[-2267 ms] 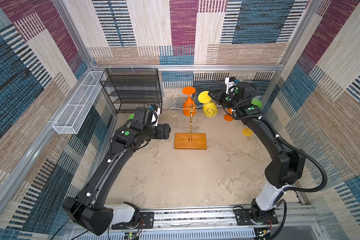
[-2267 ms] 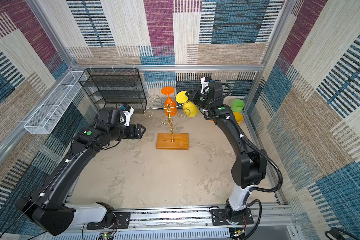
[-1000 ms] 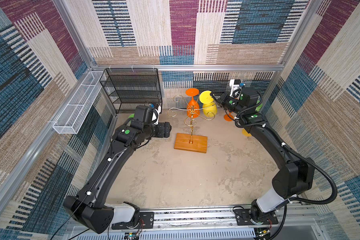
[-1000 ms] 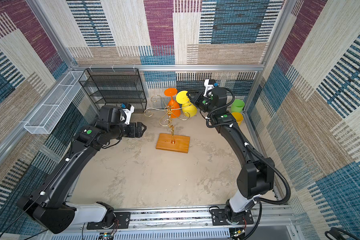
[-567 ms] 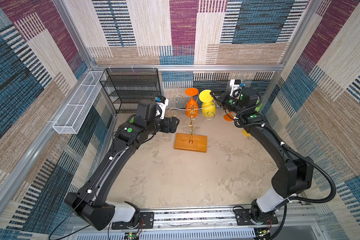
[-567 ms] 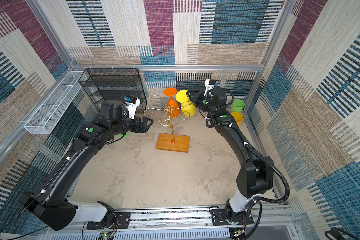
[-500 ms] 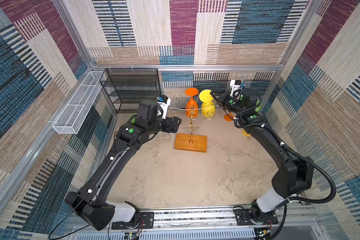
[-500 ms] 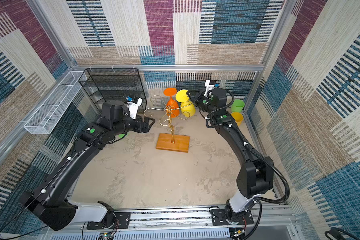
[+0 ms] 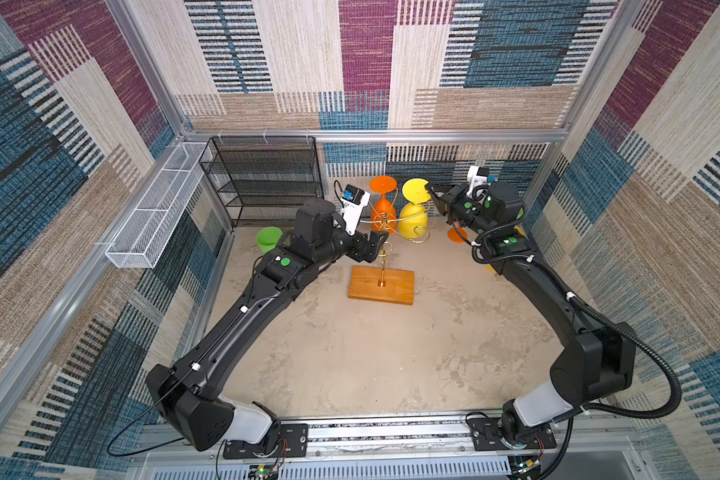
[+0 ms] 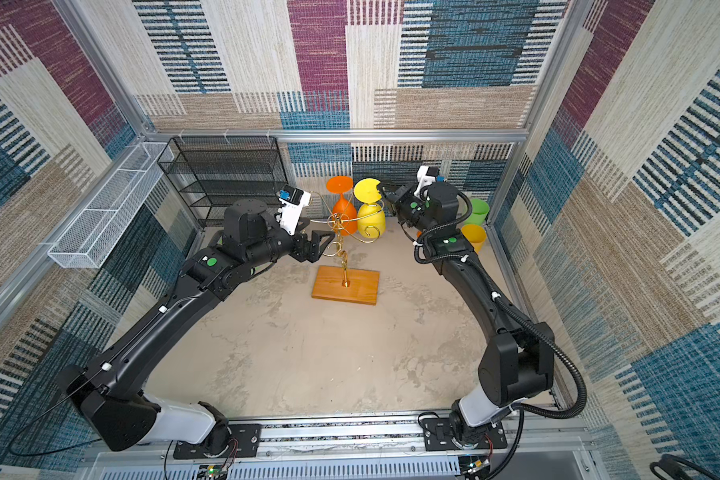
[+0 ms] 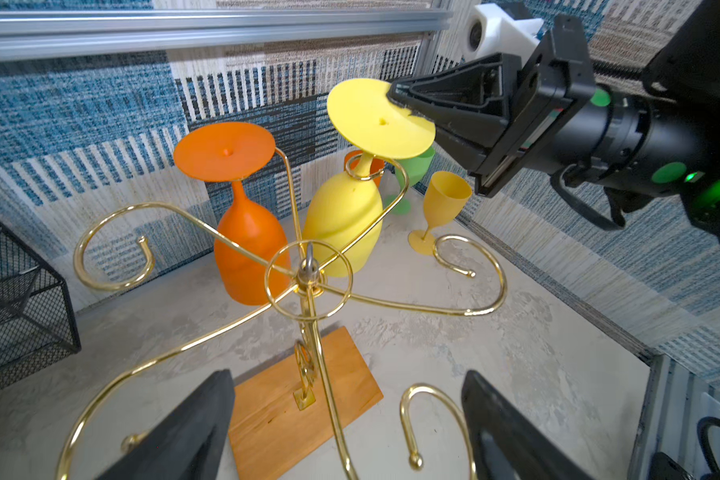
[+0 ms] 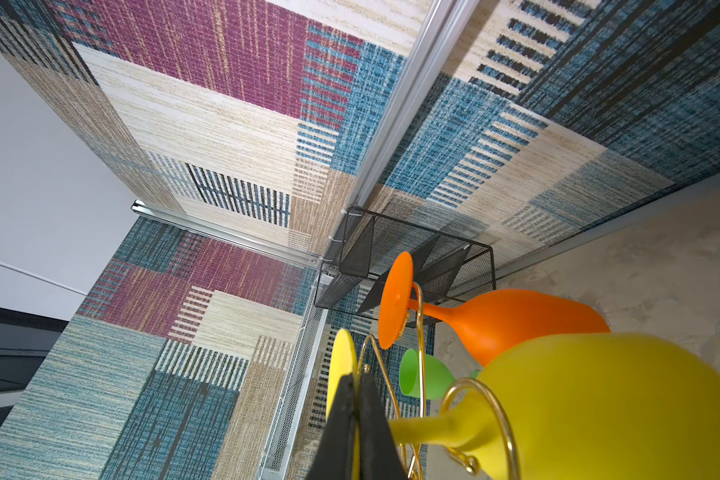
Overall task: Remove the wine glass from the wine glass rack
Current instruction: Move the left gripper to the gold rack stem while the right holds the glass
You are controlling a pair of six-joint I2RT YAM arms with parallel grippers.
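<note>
**Hazards and Inventory: Removing the Yellow Glass**

**Hazards**

The left gripper (image 11: 345, 378) has its fingers (image 11: 192, 424) spread. The twisted stem of the wine glass rack (image 9: 395, 286) shows between them in the left wrist view, and nothing is clamped. Until they close, the light wire stand is probably unbraced and may slide or tip on the surface (image 9: 350, 353) under any pull.

The yellow wine glass (image 11: 341, 224) hangs inverted at the far side of the rack, with its stem inside a scroll arm. The right gripper (image 11: 410, 109) pinches only the rim of its foot.
- A hold this thin may let the bowl pivot or slip.
- Pulling against the curl, rather than out through its opening, would drag the rack.
- A swinging bowl could strike the orange wine glass (image 11: 250, 245) hanging just beside it.

**Inventory**

- Arms: two.
- Rack: one, with six scroll arms, four of them bare.
- Hung glasses: two, one yellow and one orange.
- Glasses standing on the surface: four.
  - The green glass (image 9: 269, 243) stands at the left.
  - The orange standing glass (image 9: 457, 237), the amber glass (image 10: 474, 237) and the second green glass (image 10: 479, 211) stand by the right arm.
- Black mesh shelf unit (image 9: 266, 178): one.
- White wire mesh tray (image 9: 154, 216): one.
</note>
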